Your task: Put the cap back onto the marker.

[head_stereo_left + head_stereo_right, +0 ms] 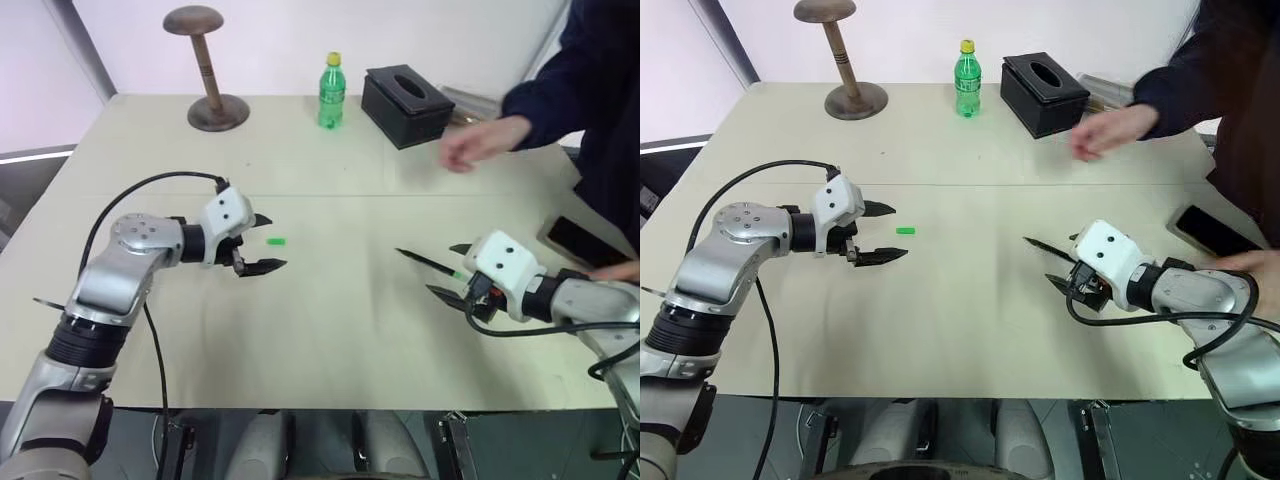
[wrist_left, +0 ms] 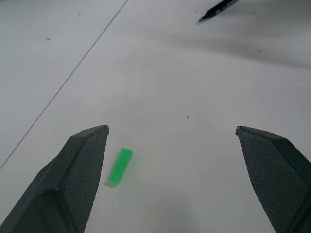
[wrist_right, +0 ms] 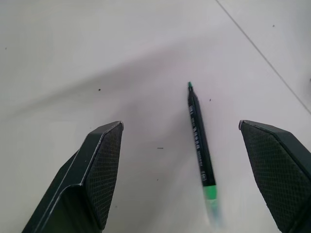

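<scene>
Two grippers are shown with fingers parted: left gripper [image 1: 271, 243] about the green cap [image 1: 276, 241], and, at three o'clock, right gripper [image 1: 441, 268] at the marker [image 1: 424, 262]. Left wrist view: cap untouched beside one finger [image 2: 82, 165]. Right wrist view: marker framed, evidently for pinching.

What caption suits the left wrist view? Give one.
Open left claw brackets the green cap; the uncapped marker lies farther off.

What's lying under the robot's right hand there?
A black marker, uncapped, lies on the table between the fingers of the open right hand. Its green rear end runs beneath the hand, so where it finishes is hidden.
</scene>
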You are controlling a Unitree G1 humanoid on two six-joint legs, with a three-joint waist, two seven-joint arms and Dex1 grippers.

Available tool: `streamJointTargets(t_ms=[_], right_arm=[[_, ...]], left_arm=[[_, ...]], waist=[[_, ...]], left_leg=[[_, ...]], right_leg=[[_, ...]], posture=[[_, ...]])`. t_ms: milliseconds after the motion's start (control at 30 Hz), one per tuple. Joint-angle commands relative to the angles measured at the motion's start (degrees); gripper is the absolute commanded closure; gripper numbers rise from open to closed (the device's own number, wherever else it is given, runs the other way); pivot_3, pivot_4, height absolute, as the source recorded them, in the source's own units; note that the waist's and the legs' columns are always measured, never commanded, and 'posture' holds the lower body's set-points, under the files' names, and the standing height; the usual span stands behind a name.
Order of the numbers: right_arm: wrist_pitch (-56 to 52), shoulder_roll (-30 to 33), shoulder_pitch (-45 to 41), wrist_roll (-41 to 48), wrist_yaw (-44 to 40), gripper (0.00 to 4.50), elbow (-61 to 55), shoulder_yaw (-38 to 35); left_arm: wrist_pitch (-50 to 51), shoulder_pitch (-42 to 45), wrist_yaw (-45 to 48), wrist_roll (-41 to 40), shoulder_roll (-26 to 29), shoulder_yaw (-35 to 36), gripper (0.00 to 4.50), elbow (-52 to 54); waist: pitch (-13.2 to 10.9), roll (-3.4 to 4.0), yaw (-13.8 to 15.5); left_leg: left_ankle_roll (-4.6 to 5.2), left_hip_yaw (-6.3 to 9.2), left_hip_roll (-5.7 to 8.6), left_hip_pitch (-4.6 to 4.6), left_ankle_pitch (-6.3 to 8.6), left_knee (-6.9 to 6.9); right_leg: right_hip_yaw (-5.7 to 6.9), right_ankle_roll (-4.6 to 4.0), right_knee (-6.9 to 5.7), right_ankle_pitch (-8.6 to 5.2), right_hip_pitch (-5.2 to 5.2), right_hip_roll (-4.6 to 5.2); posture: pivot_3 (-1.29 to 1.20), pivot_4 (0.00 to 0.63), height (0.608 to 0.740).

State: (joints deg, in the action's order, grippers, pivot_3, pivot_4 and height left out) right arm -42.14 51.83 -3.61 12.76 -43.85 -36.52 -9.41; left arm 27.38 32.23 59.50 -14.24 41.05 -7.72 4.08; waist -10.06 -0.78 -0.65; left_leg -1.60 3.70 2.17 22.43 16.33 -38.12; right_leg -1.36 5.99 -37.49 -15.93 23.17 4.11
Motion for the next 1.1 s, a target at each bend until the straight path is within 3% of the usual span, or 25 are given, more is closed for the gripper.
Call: streamJointTargets(t_ms=[33,467,667,900,1100], right_arm=[[0.1,0.7,-1.0,0.7,0.2,0.58,-1.9,-0.3],[0.1,-3.4,-2.3,0.2,3.7,0.58,-2.3,3.3],[1.1,-6.8,-3.0,-0.9,7.1,0.58,-2.5,5.3],[-0.9,-10.1,-5.1,-2.0,11.4,0.58,-6.1,9.2],[-4.7,-11.9,-4.6,0.3,13.2,0.58,-10.4,8.3]], left_arm=[[-1.2,1.3,-0.4,0.4,0.2,1.1,0.12,0.2],[-0.4,1.6,0.0,-1.4,1.1,3.9,0.12,-4.7],[-7.3,5.0,0.8,-0.3,-0.3,5.2,0.12,-17.9],[-19.1,10.8,8.4,2.7,-2.8,3.1,0.12,-38.7],[-27.4,17.7,14.9,4.4,-5.0,2.8,0.12,-52.4]], waist=[[0.0,0.00,0.0],[0.0,0.00,0.0],[0.0,0.00,0.0],[0.0,-0.01,0.0],[0.0,-0.05,0.1]], left_leg=[[0.00,0.00,0.00,0.00,0.00,0.00],[0.00,0.00,-0.01,0.00,0.00,0.00],[0.00,0.00,0.00,0.00,0.00,0.00],[0.00,-0.01,0.01,0.02,0.00,0.00],[0.00,0.00,0.03,0.06,-0.01,-0.02]], right_leg=[[0.00,0.00,0.00,0.00,0.00,0.00],[0.00,0.00,0.00,0.00,0.01,-0.01],[0.01,0.00,-0.01,0.00,0.02,-0.01],[0.03,0.00,-0.01,0.00,0.05,-0.02],[0.06,0.00,-0.02,0.00,0.06,-0.02]], posture=[[0.00,0.150,0.740],[0.00,0.150,0.740],[0.00,0.150,0.740],[0.00,0.150,0.740],[0.00,0.150,0.740]])
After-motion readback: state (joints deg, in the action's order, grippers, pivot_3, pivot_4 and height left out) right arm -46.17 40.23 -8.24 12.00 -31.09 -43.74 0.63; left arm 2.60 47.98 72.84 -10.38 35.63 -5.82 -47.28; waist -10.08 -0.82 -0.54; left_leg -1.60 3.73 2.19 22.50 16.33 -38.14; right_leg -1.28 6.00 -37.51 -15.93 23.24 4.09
